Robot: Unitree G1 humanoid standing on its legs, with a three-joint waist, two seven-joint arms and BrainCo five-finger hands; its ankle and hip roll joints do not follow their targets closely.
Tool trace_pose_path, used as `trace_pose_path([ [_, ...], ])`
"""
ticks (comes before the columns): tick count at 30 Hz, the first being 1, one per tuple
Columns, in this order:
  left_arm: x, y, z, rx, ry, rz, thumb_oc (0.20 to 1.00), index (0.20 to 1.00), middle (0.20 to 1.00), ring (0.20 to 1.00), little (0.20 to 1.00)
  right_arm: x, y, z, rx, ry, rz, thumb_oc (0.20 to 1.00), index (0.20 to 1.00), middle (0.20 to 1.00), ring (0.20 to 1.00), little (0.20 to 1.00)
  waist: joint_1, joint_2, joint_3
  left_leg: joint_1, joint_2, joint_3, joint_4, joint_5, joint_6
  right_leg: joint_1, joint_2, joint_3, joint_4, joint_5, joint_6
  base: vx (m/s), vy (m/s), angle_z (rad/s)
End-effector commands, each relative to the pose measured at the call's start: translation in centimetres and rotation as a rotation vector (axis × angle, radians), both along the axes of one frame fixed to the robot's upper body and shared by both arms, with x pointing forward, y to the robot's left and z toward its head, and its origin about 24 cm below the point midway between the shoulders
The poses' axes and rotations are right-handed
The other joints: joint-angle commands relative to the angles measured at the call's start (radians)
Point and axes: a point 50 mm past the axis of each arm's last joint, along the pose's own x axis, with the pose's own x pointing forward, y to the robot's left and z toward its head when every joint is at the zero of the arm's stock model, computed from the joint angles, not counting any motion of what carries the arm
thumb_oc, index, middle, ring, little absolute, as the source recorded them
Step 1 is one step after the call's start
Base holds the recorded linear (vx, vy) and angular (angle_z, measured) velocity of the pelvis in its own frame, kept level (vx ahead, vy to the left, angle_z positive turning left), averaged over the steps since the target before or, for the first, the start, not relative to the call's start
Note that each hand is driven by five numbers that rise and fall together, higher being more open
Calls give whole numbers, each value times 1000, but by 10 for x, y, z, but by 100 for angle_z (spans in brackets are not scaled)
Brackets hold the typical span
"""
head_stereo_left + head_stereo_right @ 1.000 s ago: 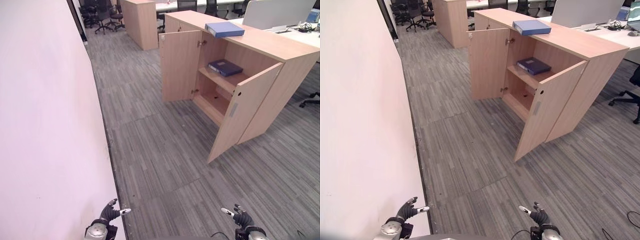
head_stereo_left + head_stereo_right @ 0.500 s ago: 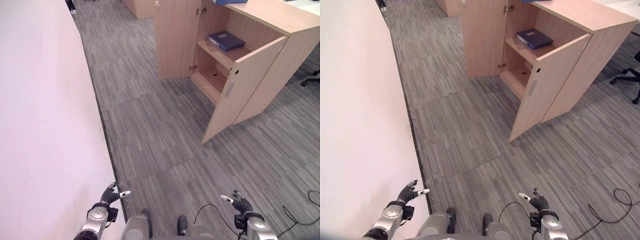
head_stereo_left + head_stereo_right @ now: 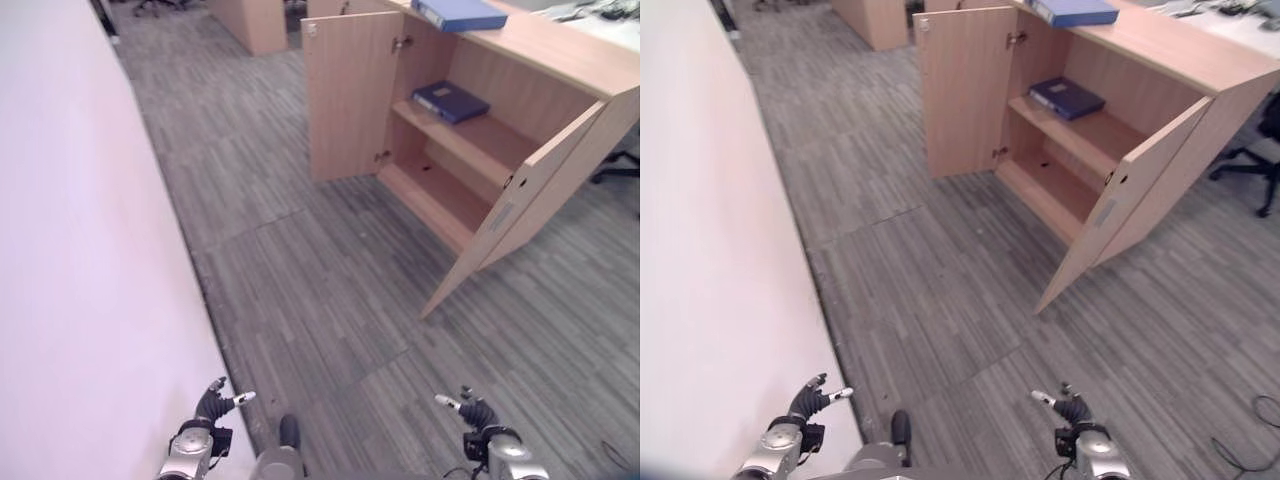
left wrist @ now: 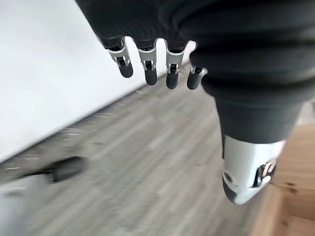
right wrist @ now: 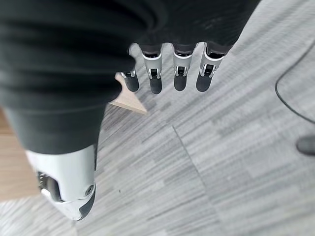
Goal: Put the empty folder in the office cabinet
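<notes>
Cabinet [image 3: 560, 120] doors stand open; one blue folder [image 3: 450, 101] lies on its upper shelf, another folder [image 3: 458, 13] on top. Left hand [image 3: 212, 409] and right hand [image 3: 468, 412] hang empty, fingers relaxed.

Matt pale wood-look cabinet [image 3: 560, 90], perhaps laminate; grey ribbed carpet floor [image 3: 330, 290]

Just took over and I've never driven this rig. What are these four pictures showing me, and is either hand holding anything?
The two wide pictures come from the robot's head, looking down at the grey floor. Its left hand and right hand hang low, open and holding nothing. The two close-ups are wrist cameras looking along each hand's fingers. Ahead stands the wooden cabinet with both doors open. One blue folder lies on its top, a darker folder on its upper shelf.
</notes>
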Motion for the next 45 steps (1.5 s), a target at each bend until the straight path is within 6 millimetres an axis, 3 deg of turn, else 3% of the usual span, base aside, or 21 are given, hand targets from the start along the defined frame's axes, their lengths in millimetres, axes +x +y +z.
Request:
trace_pose_path([
  [1,14,7,12,39,-65,-33,1000,1000,1000,1000,1000,29,-18,19,-55,-107,23,1000,1000,1000,1000,1000,12,38,-35,-103,101,-51,32,21,-133,-27,-25,-11,73,-76,70,79,198,2],
  [5,23,12,19,52,-95,-40,1000,1000,1000,1000,1000,39,-11,22,-43,-135,39,1000,1000,1000,1000,1000,5,33,-23,-98,85,-32,36,-12,-102,-96,-44,-29,174,-11,70,49,120,-10],
  [6,24,12,21,51,-109,-29,1000,1000,1000,1000,1000,40,-9,22,-37,-136,43,1000,1000,1000,1000,1000,13,29,-21,-101,73,-37,54,-29,-92,-121,-65,-41,216,73,70,155,150,-39],
  [7,24,14,22,51,-112,-24,1000,1000,1000,1000,1000,39,-8,21,-32,-135,41,1000,1000,1000,1000,1000,15,9,-21,-96,46,-50,72,-55,-83,-111,-66,-34,185,108,70,211,208,-31],
  [9,25,15,23,51,-121,-21,1000,1000,1000,1000,1000,39,-10,22,-33,-142,35,1000,1000,1000,1000,1000,18,-2,-26,-89,23,-50,80,-81,-70,-109,-39,-29,139,75,70,193,175,-5],
  [11,25,15,23,50,-119,-27,1000,1000,1000,1000,1000,42,-13,25,-36,-156,23,1000,1000,1000,1000,1000,10,-4,-22,-66,-11,-56,81,-119,-50,-147,15,-24,91,14,60,249,208,-6],
  [12,26,13,23,48,-113,-34,1000,1000,1000,1000,1000,43,-14,26,-31,-163,10,1000,1000,1000,1000,1000,-11,5,-18,-41,-40,-79,80,-149,-31,-216,87,-14,74,0,36,339,240,-10],
  [16,27,10,21,60,-101,-59,1000,1000,1000,1000,1000,38,-18,25,-41,-159,-3,1000,1000,1000,1000,1000,-94,28,24,110,-111,-151,53,-243,3,-367,219,-36,49,84,31,359,120,20],
  [19,25,6,19,50,-97,-72,1000,1000,1000,1000,1000,27,-23,21,-46,-136,-29,1000,1000,1000,1000,1000,-127,38,18,185,-130,-189,38,-277,-1,-375,228,-33,33,107,32,398,2,61],
  [23,17,-1,12,36,-68,-87,1000,1000,1000,1000,1000,7,-35,17,-60,-97,-69,1000,1000,1000,1000,1000,-159,70,-25,265,-78,-204,41,-321,-50,-348,209,-55,30,124,25,395,-63,7],
  [25,16,-3,11,30,-69,-88,1000,1000,1000,1000,1000,5,-38,17,-65,-90,-73,1000,1000,1000,1000,1000,-165,79,-28,263,-63,-207,59,-321,-60,-343,206,-65,36,117,20,216,-65,19],
  [26,17,-5,11,16,-79,-74,1000,1000,1000,1000,1000,5,-43,19,-72,-95,-83,1000,1000,1000,1000,1000,-176,91,-27,244,-36,-206,127,-300,-93,-342,205,-73,65,91,-1,211,-77,15],
  [28,22,-8,14,1,-98,-75,1000,1000,1000,1000,1000,7,-48,22,-88,-99,-84,1000,1000,1000,1000,1000,-173,92,1,180,-16,-198,261,-223,-110,-324,198,-85,88,60,-31,168,-111,4],
  [29,26,-11,16,-7,-112,-72,1000,1000,1000,1000,1000,13,-50,25,-94,-120,-88,1000,1000,1000,1000,1000,-170,83,18,122,-25,-206,373,-179,-116,-315,193,-83,98,48,-48,90,-121,12],
  [31,28,-14,16,-13,-116,-75,1000,1000,1000,1000,1000,16,-55,28,-108,-119,-89,1000,1000,1000,1000,1000,-163,60,40,42,-26,-205,525,-155,-111,-297,176,-69,110,24,-77,121,-85,6],
  [33,31,-19,16,-26,-122,-80,1000,1000,1000,1000,1000,16,-57,28,-114,-112,-90,1000,1000,1000,1000,1000,-148,41,54,-16,11,-186,566,-152,-97,-265,158,-60,109,3,-85,187,2,-23],
  [38,33,-24,17,-42,-139,-89,1000,1000,1000,1000,1000,15,-60,29,-125,-112,-94,1000,1000,1000,1000,1000,-113,32,43,-26,62,-179,338,-177,-93,-180,133,-56,56,-18,-52,269,122,-14],
  [39,34,-25,17,-38,-138,-88,1000,1000,1000,1000,1000,18,-62,31,-137,-117,-95,1000,1000,1000,1000,1000,-91,47,33,-66,92,-200,191,-89,-130,-149,140,-55,23,-25,-35,297,187,-16],
  [40,34,-25,17,-36,-138,-92,1000,1000,1000,1000,1000,19,-62,31,-140,-120,-96,1000,1000,1000,1000,1000,-77,49,34,-91,103,-207,125,-52,-140,-124,141,-51,7,-31,-29,401,235,-4],
  [44,32,-22,15,-30,-128,-80,1000,1000,1000,1000,1000,18,-63,29,-147,-100,-112,1000,1000,1000,1000,1000,-44,34,44,-199,123,-226,18,-35,-166,-49,116,-40,-35,-62,-16,297,140,-35],
  [45,27,-20,12,-23,-106,-68,1000,1000,1000,1000,1000,17,-60,26,-140,-83,-113,1000,1000,1000,1000,1000,-32,36,41,-247,155,-214,7,-17,-184,-12,104,-24,-55,-83,-2,362,253,-46],
])
